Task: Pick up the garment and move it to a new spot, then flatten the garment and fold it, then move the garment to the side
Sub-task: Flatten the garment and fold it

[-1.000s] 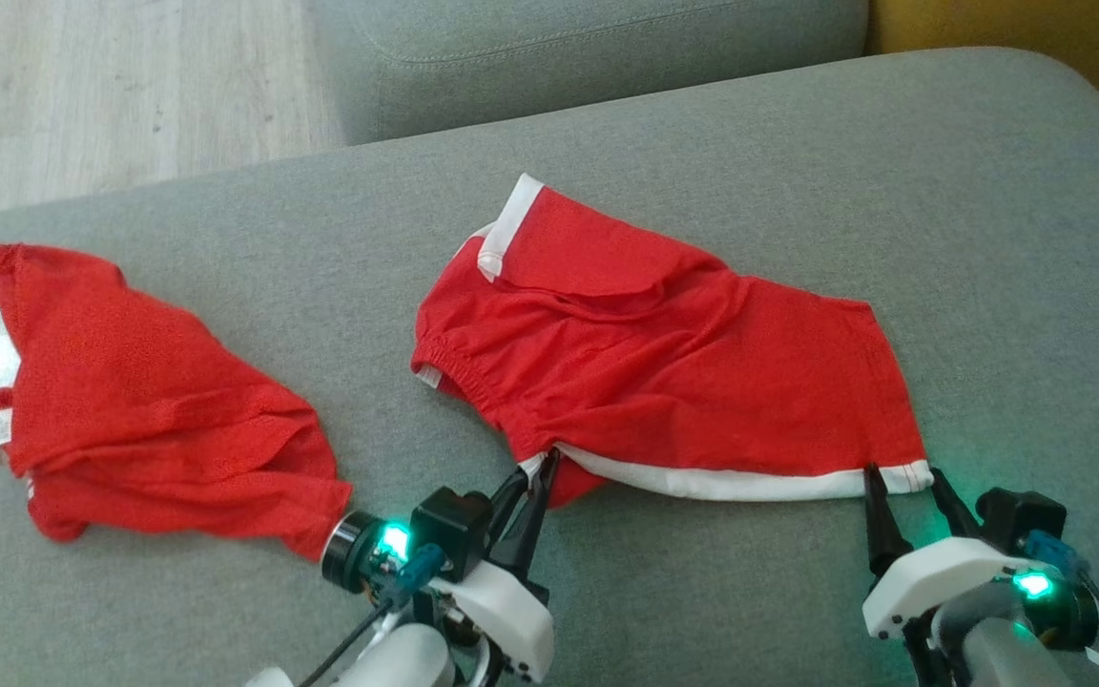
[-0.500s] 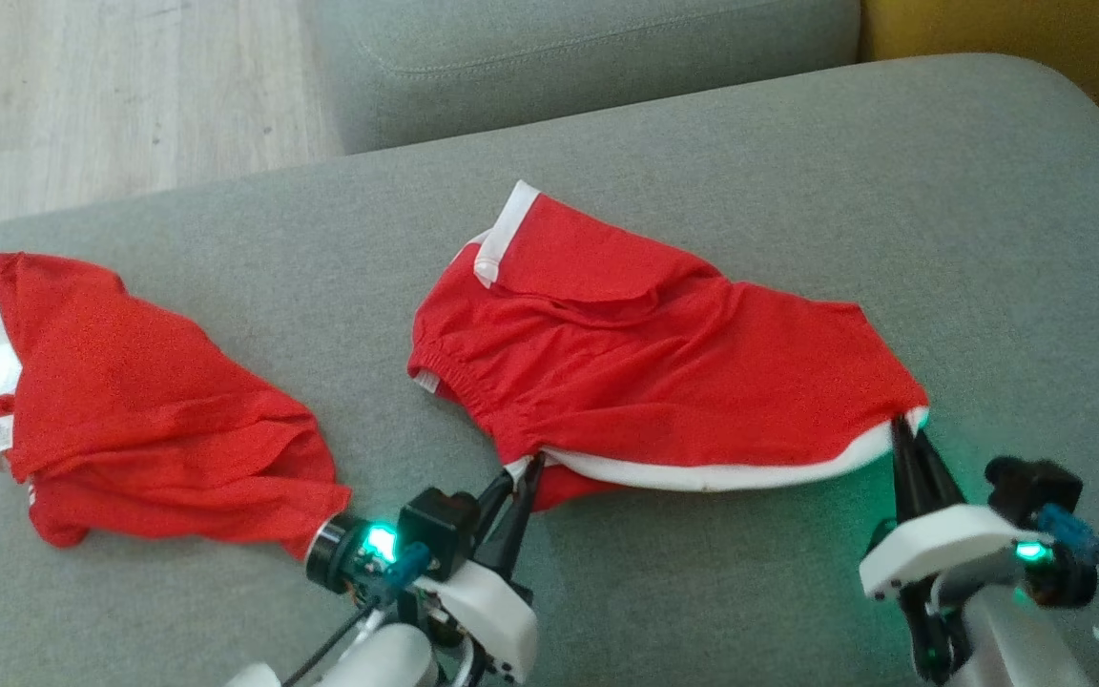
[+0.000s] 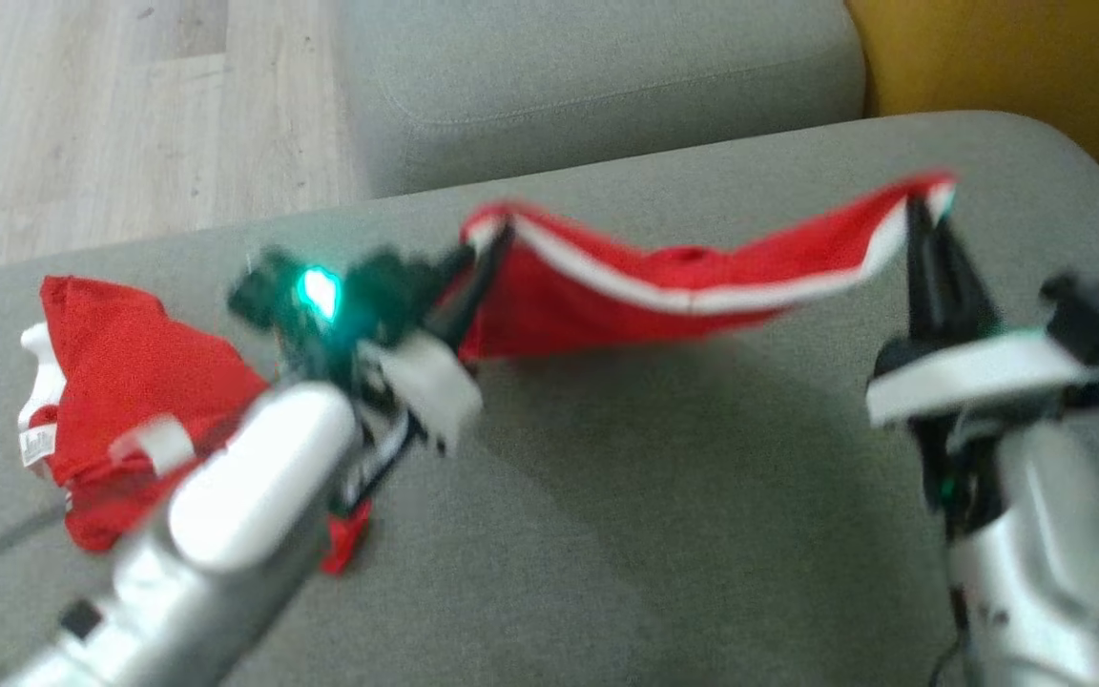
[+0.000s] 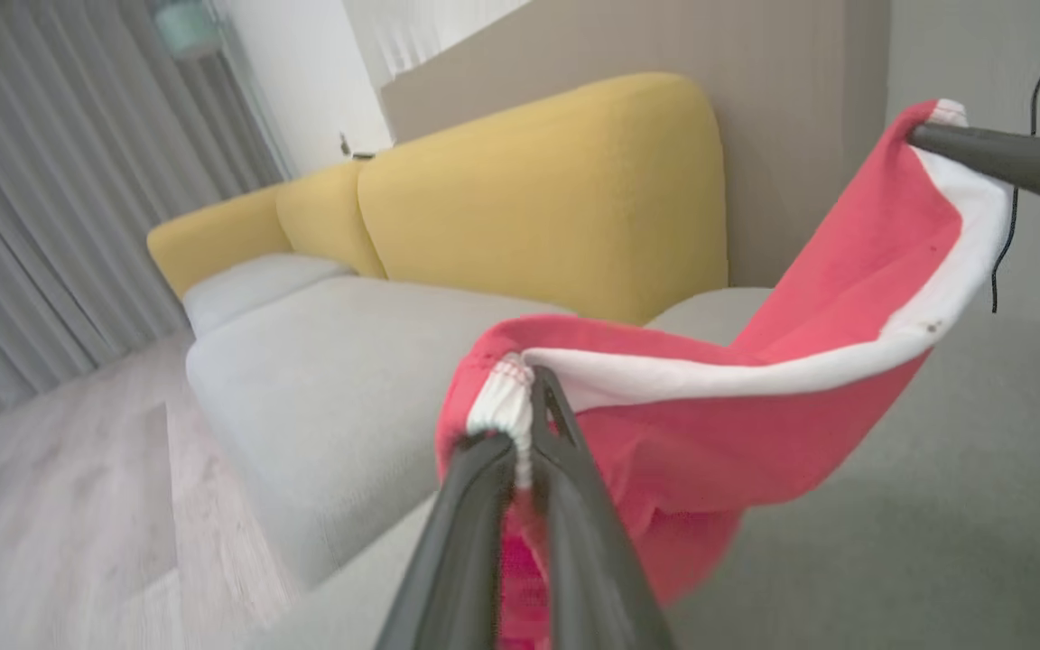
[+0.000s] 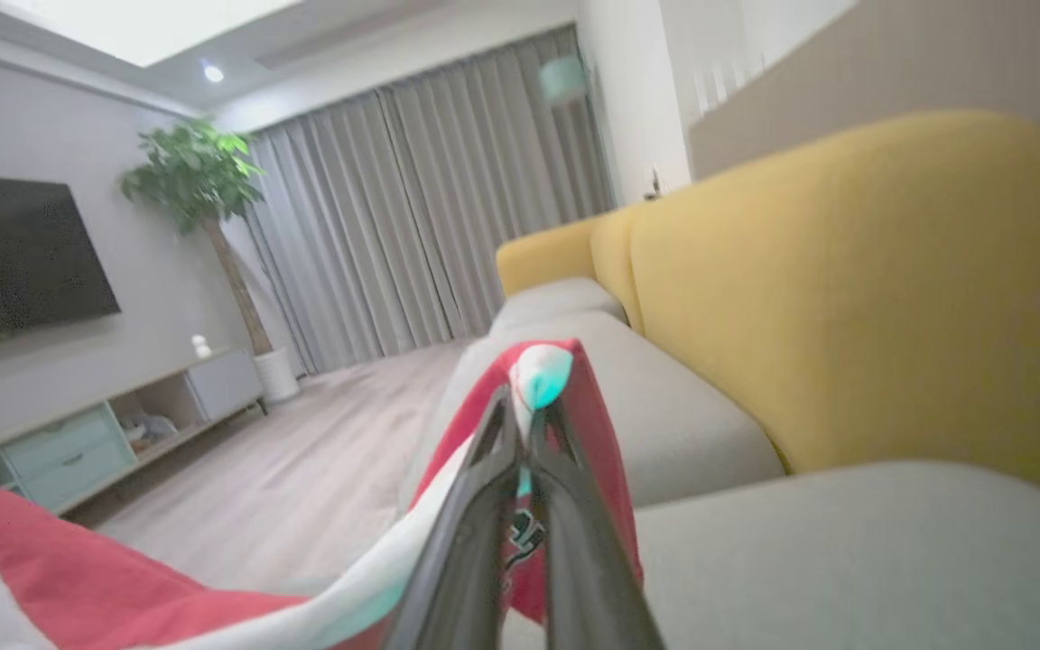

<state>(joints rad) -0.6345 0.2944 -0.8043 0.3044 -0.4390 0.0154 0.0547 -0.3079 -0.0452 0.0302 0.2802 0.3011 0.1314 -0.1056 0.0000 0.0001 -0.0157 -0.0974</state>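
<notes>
On the far left of the grey seat cushion [image 3: 664,553], seen from my head, a second red garment [image 3: 120,372] lies crumpled with a white label at its edge, partly hidden behind my pale left forearm [image 3: 244,487]. Just right of it, my left pincer [image 4: 524,415] is pressed together on one end of the white band of the garment [image 3: 607,305], a pair of red shorts. My left wrist view shows the bunched white trim squeezed between the two dark fingers. From there the shorts stretch across the middle of the cushion in a sagging line, white band uppermost and red cloth hanging beneath it, with a shadow on the grey fabric below. The band is up off the cushion. Whether the lowest fold touches it I cannot tell, as the head view is blurred. At the right end, my right pincer [image 5: 520,411] is clamped tight on the other corner of the band, with a tuft of trim showing above its fingertips. The two pincers are well apart, with the garment slung between them. Beyond the cushion are a pale wood floor [image 3: 82,114] at the left, another grey cushion [image 3: 597,86] in the middle and a yellow backrest [image 3: 998,67] at the far right.
</notes>
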